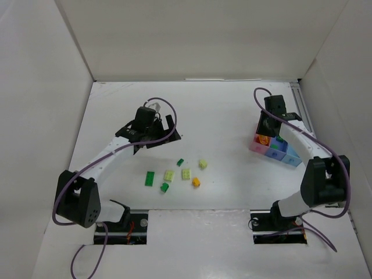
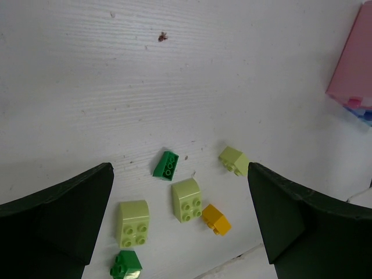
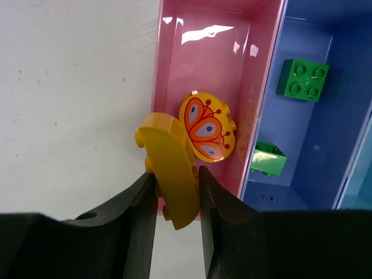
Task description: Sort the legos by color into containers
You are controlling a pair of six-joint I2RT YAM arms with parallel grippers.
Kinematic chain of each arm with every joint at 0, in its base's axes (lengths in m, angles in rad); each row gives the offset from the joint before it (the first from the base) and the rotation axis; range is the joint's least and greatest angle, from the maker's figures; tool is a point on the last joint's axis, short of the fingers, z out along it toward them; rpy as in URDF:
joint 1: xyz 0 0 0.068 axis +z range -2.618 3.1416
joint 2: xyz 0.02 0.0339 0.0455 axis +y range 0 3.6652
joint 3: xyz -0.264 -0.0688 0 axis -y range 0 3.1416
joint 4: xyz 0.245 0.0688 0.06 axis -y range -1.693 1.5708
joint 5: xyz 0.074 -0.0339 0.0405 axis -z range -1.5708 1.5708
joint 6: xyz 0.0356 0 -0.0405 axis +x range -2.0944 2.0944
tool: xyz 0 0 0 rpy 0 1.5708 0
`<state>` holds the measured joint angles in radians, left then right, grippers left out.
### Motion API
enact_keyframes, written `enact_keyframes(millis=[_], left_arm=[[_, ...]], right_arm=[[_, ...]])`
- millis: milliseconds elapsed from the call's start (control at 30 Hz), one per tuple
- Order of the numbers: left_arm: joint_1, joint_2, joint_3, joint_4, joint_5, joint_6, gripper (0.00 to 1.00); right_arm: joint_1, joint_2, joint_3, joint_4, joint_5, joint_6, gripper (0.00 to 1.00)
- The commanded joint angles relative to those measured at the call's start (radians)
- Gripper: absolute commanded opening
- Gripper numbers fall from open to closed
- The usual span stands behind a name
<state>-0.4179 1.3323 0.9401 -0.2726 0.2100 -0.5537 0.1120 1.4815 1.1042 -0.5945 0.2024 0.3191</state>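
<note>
Only the right wrist view shows right fingers (image 3: 136,226) pinching a yellow brick (image 3: 171,168) at the pink bin's (image 3: 197,64) edge; left fingers (image 2: 58,215) spread above loose bricks (image 2: 187,200).

Light is even and diffuse in all three views, bright on the white table surface (image 1: 232,116), with only faint, soft-edged shadows beside the arms. White glare streaks the floor of the glossy pink plastic bin (image 3: 174,70) (near its far wall). The left gripper (image 2: 180,171) has black fingers (image 2: 64,215) that look soft at the frame's lower corners, while the pale yellow-green studded brick (image 2: 187,200) between them stays crisp.
</note>
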Motion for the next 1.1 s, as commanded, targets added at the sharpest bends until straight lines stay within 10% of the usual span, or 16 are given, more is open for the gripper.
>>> enact_keyframes(millis=[0, 67, 633, 1067], left_arm=[[-0.007, -0.007, 0.046, 0.029, 0.005, 0.018, 1.0], [-0.007, -0.019, 0.046, 0.019, -0.007, 0.018, 1.0], [-0.016, -0.133, 0.008, -0.033, -0.07, -0.009, 1.0], [-0.016, -0.298, -0.125, -0.207, -0.172, -0.141, 1.0]], right_arm=[[-0.012, 0.014, 0.063, -0.008, 0.032, 0.026, 0.28], [-0.021, 0.023, 0.063, 0.001, 0.042, 0.026, 0.42], [0.084, -0.082, 0.079, 0.067, 0.058, -0.047, 0.53], [0.783, -0.204, -0.176, 0.275, -0.181, -0.18, 0.77]])
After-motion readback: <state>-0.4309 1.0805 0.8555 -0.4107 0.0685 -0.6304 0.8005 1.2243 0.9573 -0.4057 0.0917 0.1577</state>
